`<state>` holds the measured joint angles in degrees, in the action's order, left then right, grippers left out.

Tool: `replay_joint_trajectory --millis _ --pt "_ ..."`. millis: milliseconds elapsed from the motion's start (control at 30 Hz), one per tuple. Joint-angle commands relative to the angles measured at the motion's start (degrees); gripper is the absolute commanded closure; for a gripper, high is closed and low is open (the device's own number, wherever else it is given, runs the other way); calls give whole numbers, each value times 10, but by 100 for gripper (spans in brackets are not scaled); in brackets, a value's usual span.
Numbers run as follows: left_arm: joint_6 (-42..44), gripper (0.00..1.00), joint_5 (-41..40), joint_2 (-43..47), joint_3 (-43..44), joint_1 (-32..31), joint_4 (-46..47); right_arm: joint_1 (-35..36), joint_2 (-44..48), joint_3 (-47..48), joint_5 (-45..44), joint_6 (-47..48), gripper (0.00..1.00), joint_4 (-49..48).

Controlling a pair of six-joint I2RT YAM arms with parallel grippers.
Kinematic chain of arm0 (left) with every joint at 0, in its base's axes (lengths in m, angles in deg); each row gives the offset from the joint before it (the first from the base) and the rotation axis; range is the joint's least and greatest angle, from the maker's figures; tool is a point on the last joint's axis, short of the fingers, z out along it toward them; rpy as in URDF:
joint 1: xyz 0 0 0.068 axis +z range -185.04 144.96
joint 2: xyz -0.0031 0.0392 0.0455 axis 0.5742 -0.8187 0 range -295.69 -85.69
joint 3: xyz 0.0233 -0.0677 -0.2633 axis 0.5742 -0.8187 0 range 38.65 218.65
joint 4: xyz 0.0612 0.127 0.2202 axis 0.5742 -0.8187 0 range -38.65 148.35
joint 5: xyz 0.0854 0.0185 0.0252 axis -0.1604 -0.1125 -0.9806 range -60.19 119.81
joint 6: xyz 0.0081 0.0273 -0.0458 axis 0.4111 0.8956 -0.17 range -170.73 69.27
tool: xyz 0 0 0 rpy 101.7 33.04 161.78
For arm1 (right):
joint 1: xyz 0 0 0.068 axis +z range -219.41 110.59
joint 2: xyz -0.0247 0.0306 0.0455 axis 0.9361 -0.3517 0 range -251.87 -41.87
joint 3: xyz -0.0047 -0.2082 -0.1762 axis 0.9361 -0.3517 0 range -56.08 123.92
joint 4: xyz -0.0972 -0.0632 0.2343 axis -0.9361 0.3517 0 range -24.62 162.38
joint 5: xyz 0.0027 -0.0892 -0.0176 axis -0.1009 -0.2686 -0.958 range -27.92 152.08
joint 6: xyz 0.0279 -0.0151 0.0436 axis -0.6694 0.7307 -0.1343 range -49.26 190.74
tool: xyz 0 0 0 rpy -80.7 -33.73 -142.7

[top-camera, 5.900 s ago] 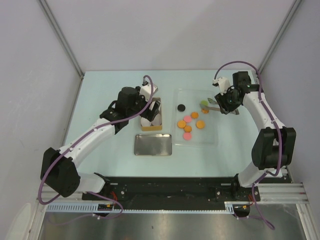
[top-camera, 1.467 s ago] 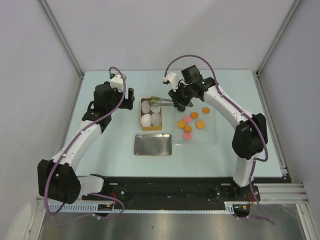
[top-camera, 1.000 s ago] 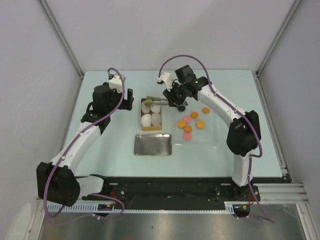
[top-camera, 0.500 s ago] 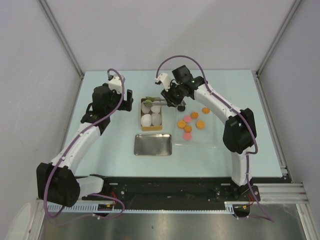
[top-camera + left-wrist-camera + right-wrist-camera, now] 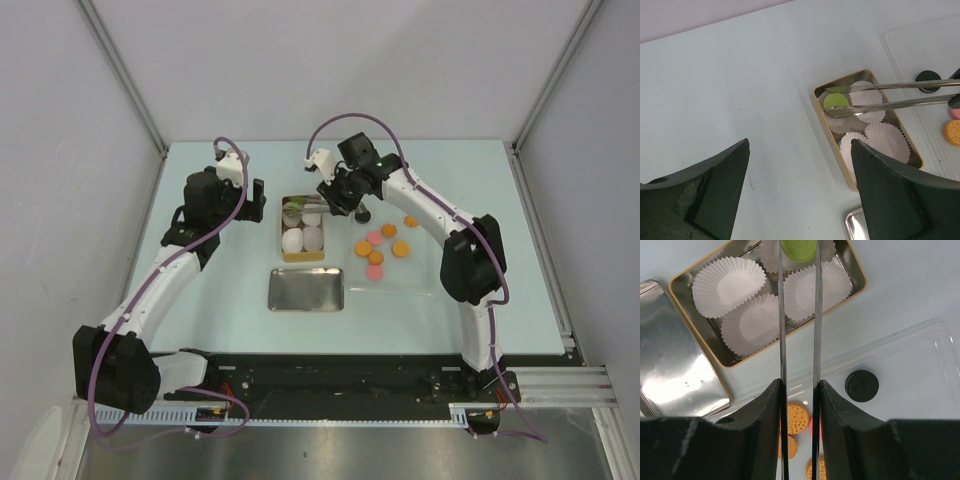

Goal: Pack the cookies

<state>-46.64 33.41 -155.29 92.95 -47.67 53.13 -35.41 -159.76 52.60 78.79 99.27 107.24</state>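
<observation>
My right gripper [image 5: 343, 199] [image 5: 799, 385] is shut on metal tongs [image 5: 315, 204] [image 5: 781, 315]. The tong tips pinch the green cookie [image 5: 293, 207] [image 5: 835, 101] [image 5: 798, 247] over the back-left paper cup of the gold tin [image 5: 281, 232] [image 5: 818, 107] [image 5: 858, 271]. White paper cups [image 5: 730, 286] fill the tin. Orange cookies [image 5: 401, 249] [image 5: 796, 418] and two pink ones [image 5: 375, 238] lie on the clear tray [image 5: 420, 275]. The black cookie [image 5: 862, 385] [image 5: 928, 76] also sits there. My left gripper [image 5: 255, 195] [image 5: 800, 145] hangs open and empty over bare table left of the tin.
A silver lid [image 5: 306, 289] [image 5: 675, 375] lies flat just in front of the tin. The right arm stretches across the tray's back-left corner. Grey walls close in the table on three sides.
The right arm has carried the tongs and green cookie further left, from the tray's back right to over the tin's back-left cup. The left arm has moved left.
</observation>
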Motion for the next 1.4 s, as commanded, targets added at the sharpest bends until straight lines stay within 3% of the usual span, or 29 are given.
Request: replay_joint_trajectory --millis 0,167,567,967,1367 --pt "6 13 11 14 -4 6 14 5 -4 33 -4 5 70 -10" --pt "6 13 15 14 -4 7 13 5 -5 33 -4 6 61 -7" --pt "2 13 20 11 -4 8 12 5 5 28 -4 6 50 -4" --pt "-2 13 25 16 -6 8 12 1 70 -4 -12 -3 55 -12" --pt "-6 13 34 24 -6 8 7 -52 193 -121 -7 -11 55 -30"
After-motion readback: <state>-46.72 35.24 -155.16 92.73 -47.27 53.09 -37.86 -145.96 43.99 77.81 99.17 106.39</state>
